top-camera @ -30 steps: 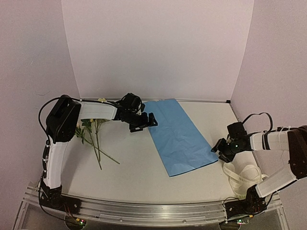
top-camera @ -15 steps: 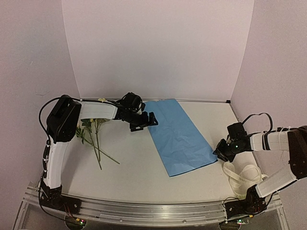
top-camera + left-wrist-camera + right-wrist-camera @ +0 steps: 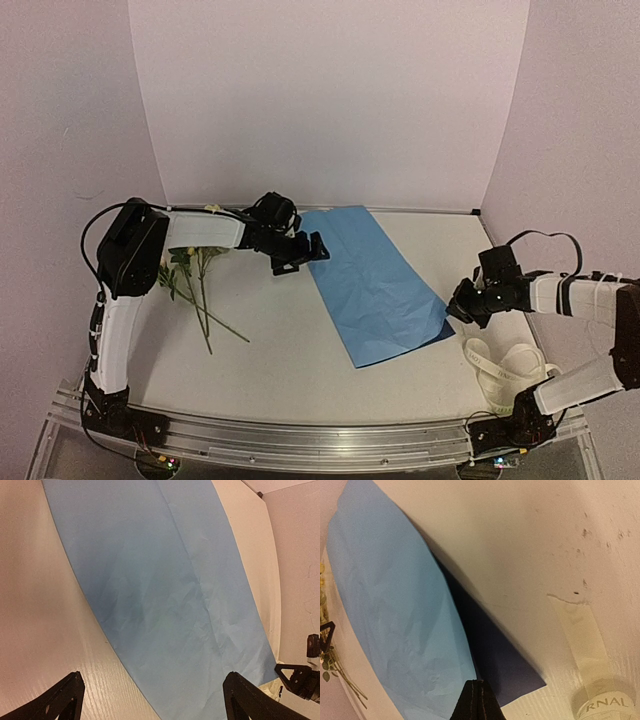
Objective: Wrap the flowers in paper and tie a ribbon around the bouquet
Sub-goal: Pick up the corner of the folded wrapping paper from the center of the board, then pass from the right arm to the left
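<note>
The blue paper (image 3: pixel 375 285) lies flat on the table, running from the back centre toward the right. My right gripper (image 3: pixel 455 308) is shut on its near right corner. In the right wrist view the jaws (image 3: pixel 477 682) meet on that edge of the paper (image 3: pixel 395 605), which is raised enough to show the dark layer beneath it. My left gripper (image 3: pixel 300 255) hangs open above the paper's far left edge, its fingers spread over the paper (image 3: pixel 165 595) and bare table. The flowers (image 3: pixel 195 285) lie at the left under the left arm. The cream ribbon (image 3: pixel 510 365) lies heaped at the near right.
A strip of the ribbon (image 3: pixel 580 625) runs just right of the lifted corner. White walls close the table at the back and both sides. The table's metal front rail (image 3: pixel 320 440) is at the near edge.
My right gripper has closed on the paper's near right corner and raised it slightly. The right wrist has shifted a little. The left arm has not moved.
</note>
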Controlling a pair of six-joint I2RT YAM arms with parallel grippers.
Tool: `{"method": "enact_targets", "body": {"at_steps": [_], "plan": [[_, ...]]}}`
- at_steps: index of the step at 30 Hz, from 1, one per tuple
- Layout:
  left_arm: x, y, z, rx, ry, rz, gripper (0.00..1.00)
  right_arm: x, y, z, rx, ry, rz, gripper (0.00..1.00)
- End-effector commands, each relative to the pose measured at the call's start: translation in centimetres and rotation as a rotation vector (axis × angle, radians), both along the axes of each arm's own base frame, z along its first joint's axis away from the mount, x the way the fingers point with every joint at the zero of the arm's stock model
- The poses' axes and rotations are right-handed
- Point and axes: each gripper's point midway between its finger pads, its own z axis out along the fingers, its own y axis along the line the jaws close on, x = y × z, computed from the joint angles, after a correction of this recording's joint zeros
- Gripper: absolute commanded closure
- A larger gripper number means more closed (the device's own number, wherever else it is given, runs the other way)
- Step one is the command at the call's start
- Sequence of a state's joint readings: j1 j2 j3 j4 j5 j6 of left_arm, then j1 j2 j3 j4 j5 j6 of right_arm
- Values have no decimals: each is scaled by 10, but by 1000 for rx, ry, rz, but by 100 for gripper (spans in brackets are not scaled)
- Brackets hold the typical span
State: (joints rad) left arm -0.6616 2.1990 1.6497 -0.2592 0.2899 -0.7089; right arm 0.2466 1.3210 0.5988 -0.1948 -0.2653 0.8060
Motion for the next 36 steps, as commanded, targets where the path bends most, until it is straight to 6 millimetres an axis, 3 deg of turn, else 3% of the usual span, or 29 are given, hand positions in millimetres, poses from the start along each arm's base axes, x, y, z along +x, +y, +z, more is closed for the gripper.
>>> {"method": "enact_targets", "body": {"at_steps": [1, 7, 15, 22, 28, 32, 36], "plan": [[7, -3, 27, -78, 1, 36, 0, 21, 22, 58, -10, -153, 91, 100], [9, 8, 43, -159, 22, 81, 0, 24, 75, 100, -61, -249, 269, 100], [7, 25, 67, -296, 47, 116, 0, 13, 172, 117, -111, -306, 541, 100], [7, 37, 87, -363, 19, 116, 1, -2, 253, 144, -123, -385, 727, 100], [5, 53, 116, -377, -48, 102, 1, -18, 304, 163, -93, -423, 869, 100], [7, 71, 135, -357, -97, 95, 1, -29, 328, 165, -75, -433, 957, 100], [7, 76, 147, -328, -114, 59, 1, -38, 346, 170, -58, -452, 1018, 100]]}}
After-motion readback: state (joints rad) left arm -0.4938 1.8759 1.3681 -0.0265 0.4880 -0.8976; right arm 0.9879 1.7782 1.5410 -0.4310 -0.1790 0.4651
